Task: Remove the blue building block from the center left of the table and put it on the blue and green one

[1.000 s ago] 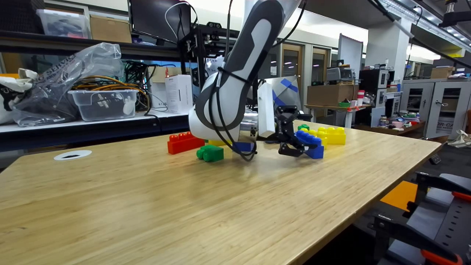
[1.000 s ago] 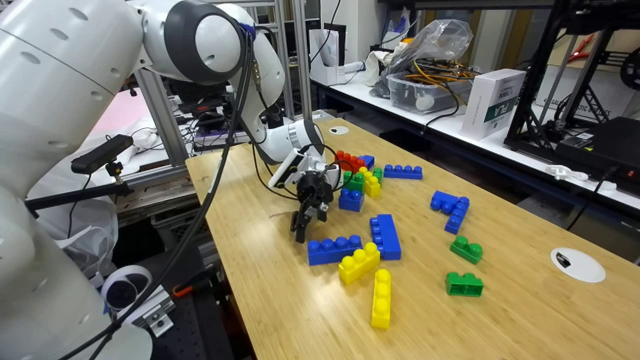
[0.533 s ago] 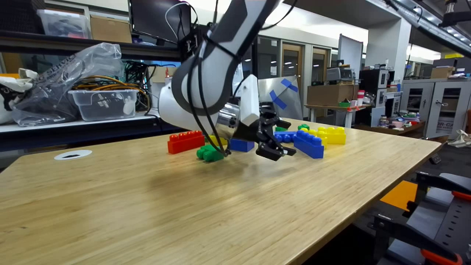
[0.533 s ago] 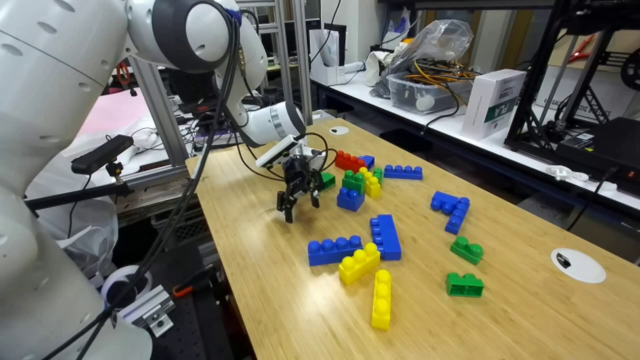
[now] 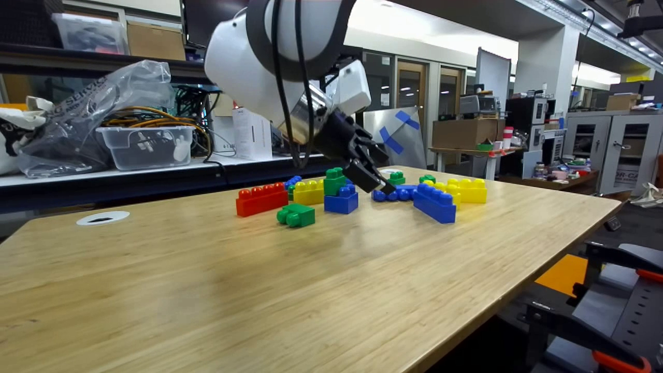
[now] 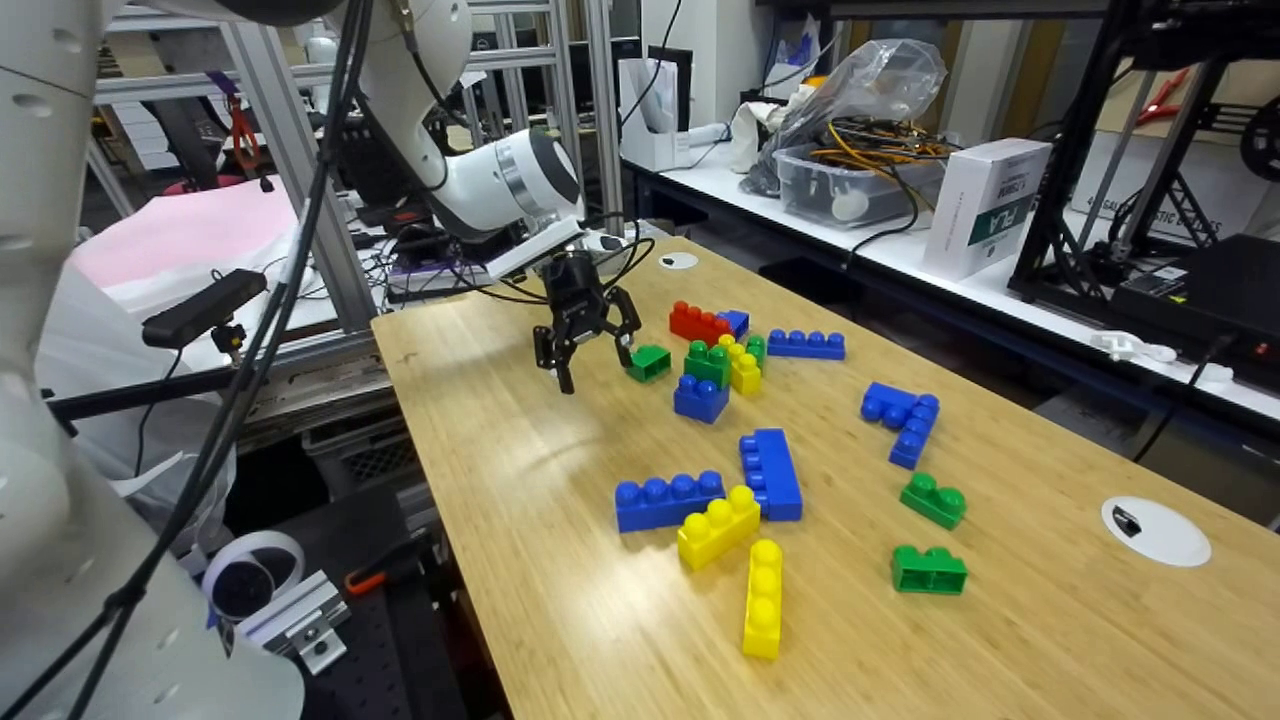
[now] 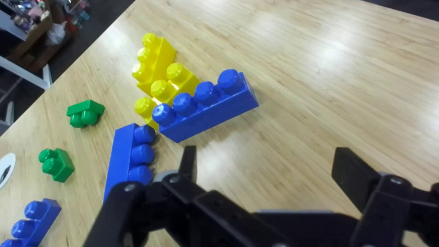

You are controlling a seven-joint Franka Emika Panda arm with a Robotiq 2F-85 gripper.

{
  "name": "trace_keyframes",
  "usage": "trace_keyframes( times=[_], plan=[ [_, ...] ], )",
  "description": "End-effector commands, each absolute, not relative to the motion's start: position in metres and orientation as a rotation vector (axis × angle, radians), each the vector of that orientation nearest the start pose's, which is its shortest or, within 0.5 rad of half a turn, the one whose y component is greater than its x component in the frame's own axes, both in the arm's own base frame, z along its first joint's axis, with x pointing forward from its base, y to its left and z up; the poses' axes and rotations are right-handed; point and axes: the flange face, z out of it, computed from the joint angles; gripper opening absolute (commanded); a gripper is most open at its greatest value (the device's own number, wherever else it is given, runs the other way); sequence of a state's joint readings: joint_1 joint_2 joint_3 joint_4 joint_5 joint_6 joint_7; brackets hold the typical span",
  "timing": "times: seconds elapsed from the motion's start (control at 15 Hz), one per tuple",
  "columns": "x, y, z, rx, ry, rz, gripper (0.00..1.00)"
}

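In an exterior view my pincer (image 6: 597,370), jaws spread wide, hangs above the table (image 6: 1060,650) just left of centre, the blue building block (image 6: 657,506) lying below the middle and the blue and green stack (image 6: 702,398) near the centre. In an exterior view I slant down just right of centre, the block farther right. In the wrist view my fingers (image 7: 353,178) stand well apart low in the frame with bare table between, and the block lies upper middle, beside a yellow brick (image 7: 163,90)
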State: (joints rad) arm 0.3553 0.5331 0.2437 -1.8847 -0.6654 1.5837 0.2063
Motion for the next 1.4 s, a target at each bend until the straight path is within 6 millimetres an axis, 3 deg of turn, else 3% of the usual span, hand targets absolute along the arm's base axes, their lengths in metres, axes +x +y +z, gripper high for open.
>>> trace_keyframes(
  times=[0.0, 0.4, 0.73, 1.07, 1.33],
  plan=[
    [0.471, 0.233, 0.240, 2.292, 0.902, -0.535, 1.00],
    [0.459, 0.193, 0.292, 2.570, 0.879, -0.333, 1.00],
    [0.460, 0.146, 0.318, 2.844, 0.628, -0.209, 1.00],
    [0.455, 0.098, 0.316, 3.039, 0.340, -0.113, 1.00],
    [0.444, 0.065, 0.299, 3.125, 0.139, -0.085, 1.00]
  ],
)
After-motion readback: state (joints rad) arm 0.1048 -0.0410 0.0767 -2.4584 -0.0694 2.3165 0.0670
